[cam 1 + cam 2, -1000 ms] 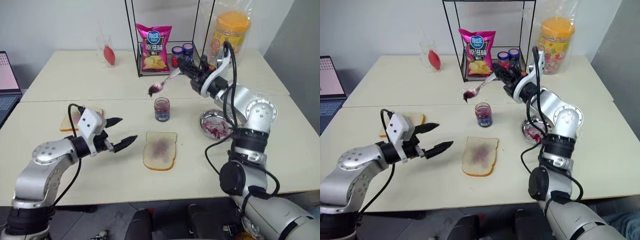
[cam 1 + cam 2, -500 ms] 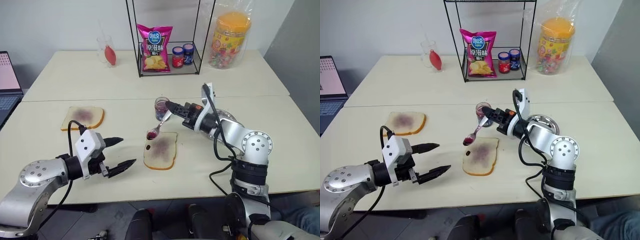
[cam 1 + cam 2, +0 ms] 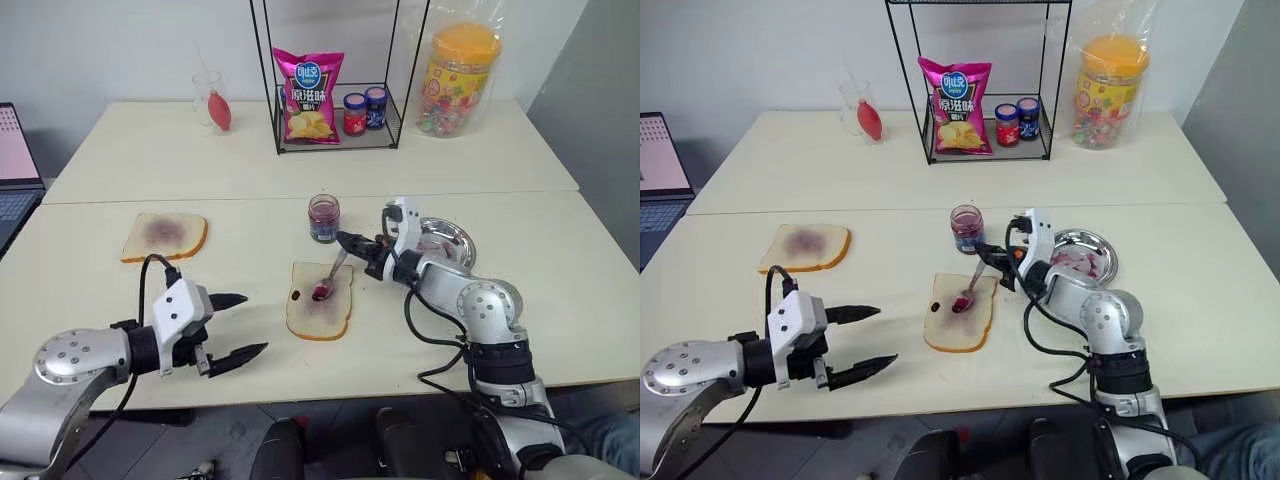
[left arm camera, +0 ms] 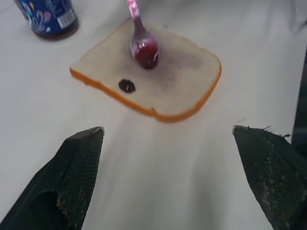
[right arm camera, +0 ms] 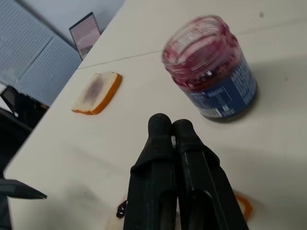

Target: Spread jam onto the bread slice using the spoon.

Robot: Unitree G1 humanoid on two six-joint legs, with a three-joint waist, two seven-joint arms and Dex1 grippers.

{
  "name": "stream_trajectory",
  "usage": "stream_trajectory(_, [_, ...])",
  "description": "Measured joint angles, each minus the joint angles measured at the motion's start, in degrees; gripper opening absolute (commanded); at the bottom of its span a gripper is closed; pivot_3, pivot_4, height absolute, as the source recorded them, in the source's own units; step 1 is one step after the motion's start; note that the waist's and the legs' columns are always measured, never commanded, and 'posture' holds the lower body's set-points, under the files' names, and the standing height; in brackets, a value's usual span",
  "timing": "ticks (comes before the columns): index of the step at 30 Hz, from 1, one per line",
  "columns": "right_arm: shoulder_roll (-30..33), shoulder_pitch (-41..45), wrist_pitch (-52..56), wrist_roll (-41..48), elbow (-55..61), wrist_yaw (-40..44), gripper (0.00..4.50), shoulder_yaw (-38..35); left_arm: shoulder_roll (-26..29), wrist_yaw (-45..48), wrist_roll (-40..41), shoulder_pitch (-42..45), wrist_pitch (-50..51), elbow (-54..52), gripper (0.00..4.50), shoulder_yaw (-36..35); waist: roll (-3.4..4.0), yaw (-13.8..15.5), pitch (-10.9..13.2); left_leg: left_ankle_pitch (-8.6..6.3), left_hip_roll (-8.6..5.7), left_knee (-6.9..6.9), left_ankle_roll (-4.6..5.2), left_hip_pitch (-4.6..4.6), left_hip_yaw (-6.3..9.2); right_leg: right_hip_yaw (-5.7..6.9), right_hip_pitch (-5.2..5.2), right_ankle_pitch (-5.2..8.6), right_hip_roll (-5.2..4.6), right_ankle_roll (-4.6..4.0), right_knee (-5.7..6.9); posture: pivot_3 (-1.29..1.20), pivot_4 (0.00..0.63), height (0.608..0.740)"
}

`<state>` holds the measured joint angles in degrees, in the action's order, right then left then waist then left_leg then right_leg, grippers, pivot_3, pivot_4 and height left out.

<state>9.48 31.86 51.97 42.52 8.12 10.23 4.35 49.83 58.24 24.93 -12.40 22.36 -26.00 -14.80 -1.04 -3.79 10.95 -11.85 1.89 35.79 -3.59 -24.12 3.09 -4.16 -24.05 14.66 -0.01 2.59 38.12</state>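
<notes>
A pale table (image 3: 560, 290) is spread with the things of the task. Near its middle a bread slice (image 3: 320, 310) is laid flat, stained purple on its face, with a small dark blob of jam (image 4: 126, 86) set near one edge. Just behind the slice an open jam jar (image 3: 323, 218) is stood upright. A steel dish (image 3: 445, 240) is placed to the right of the jar. The left gripper (image 3: 240, 326) is held above the table, left of the slice, its fingers spread wide and nothing held. The right gripper (image 3: 352, 246) is clamped tight on the spoon (image 3: 330, 278), whose jam-filled bowl is rested on the slice.
</notes>
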Motion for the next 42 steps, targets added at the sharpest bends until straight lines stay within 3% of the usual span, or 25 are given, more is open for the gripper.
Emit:
stream_trajectory(7, [7.2, -1.1, -12.6, -12.8, 5.7, 10.0, 0.03, 11.1, 0.0, -0.1, -1.3, 0.5, -2.9, 2.1, 4.50, 0.1, -0.06, 0.7, 0.0, 0.01, -0.04, 0.17, -0.01, -0.01, -0.04, -0.03, 0.05, 0.02, -0.08, -0.08, -0.03, 0.00, 0.150, 0.740])
stream_trajectory(19, [12.1, -0.7, -16.4, -19.1, 12.2, 15.7, 0.03, 9.6, -1.3, -0.4, -2.5, 3.2, -5.2, 4.2, 4.50, 2.3, -0.10, 0.6, -0.1, 0.00, -0.02, 0.11, -0.01, -0.01, -0.04, 0.02, 0.02, -0.06, -0.08, 0.04, 0.01, 0.00, 0.150, 0.740])
stream_trajectory(31, [-6.8, -0.8, 2.3, -4.0, 9.3, 3.5, 0.03, -3.4, -2.6, -0.4, -2.3, 5.4, -5.5, 5.8, 4.50, 3.2, -0.13, 0.5, -0.1, 0.01, 0.01, 0.17, -0.01, 0.16, -0.02, 0.00, -0.01, 0.02, -0.02, -0.07, 0.52, 0.00, 0.150, 0.740])
stream_trajectory(42, [-13.3, -0.2, 2.0, -4.3, 0.0, -1.6, 0.03, -5.1, -2.6, -0.2, -2.4, 5.4, -5.6, 6.9, 4.50, 3.2, -0.13, 0.3, -0.1, 0.00, 0.01, 0.15, -0.01, 0.19, -0.03, 0.01, -0.06, 0.08, 0.00, -0.13, 0.62, 0.00, 0.150, 0.740])
